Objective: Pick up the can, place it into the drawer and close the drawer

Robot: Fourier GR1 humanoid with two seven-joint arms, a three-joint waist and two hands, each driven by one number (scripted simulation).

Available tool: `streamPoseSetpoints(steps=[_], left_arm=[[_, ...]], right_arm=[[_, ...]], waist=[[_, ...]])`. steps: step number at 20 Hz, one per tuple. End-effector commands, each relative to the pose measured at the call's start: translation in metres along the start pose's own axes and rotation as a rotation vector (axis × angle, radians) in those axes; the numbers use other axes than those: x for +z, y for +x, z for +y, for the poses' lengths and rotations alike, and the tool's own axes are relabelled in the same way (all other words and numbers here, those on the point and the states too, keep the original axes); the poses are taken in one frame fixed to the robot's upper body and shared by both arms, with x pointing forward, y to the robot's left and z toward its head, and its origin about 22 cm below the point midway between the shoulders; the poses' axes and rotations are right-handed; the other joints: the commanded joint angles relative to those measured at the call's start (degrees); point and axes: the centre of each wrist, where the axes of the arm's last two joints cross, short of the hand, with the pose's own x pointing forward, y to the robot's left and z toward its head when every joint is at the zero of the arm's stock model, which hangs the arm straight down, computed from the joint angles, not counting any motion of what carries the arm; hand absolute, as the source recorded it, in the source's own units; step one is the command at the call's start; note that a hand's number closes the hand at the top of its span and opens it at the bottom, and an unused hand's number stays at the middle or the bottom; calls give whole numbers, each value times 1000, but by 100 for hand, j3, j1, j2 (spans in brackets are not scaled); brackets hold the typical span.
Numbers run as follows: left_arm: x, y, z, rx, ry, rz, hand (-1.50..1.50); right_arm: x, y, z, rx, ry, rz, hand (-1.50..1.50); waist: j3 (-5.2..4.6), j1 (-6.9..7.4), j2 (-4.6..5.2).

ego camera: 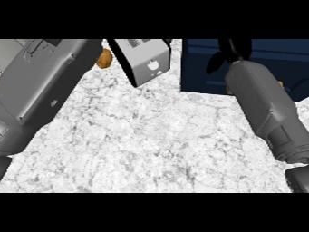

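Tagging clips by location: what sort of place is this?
Most likely a kitchen counter. A white marbled countertop fills the view. At the upper right is a dark blue box, probably a drawer, and at the top centre a small grey box, perhaps an appliance.

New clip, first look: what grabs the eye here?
Two grey forearms dominate: the left forearm slants across the view's left, the right forearm rises from the lower right, its black robot hand over a dark blue box at the upper right. Between them, near the top, are a grey box and a small orange object; marble counter fills the middle.
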Motion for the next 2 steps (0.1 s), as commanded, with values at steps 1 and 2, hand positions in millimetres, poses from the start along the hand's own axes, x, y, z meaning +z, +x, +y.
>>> streamPoseSetpoints(steps=[1,2], left_arm=[[7,-7,11,-6,-10,-5,-150],[8,1,5,1,-11,-14,-150]], right_arm=[[-22,19,-18,-120,-143,13,-150],[-35,20,-33,-116,-151,6,-150]], waist=[[-44,144,-92],[-44,102,-67]])
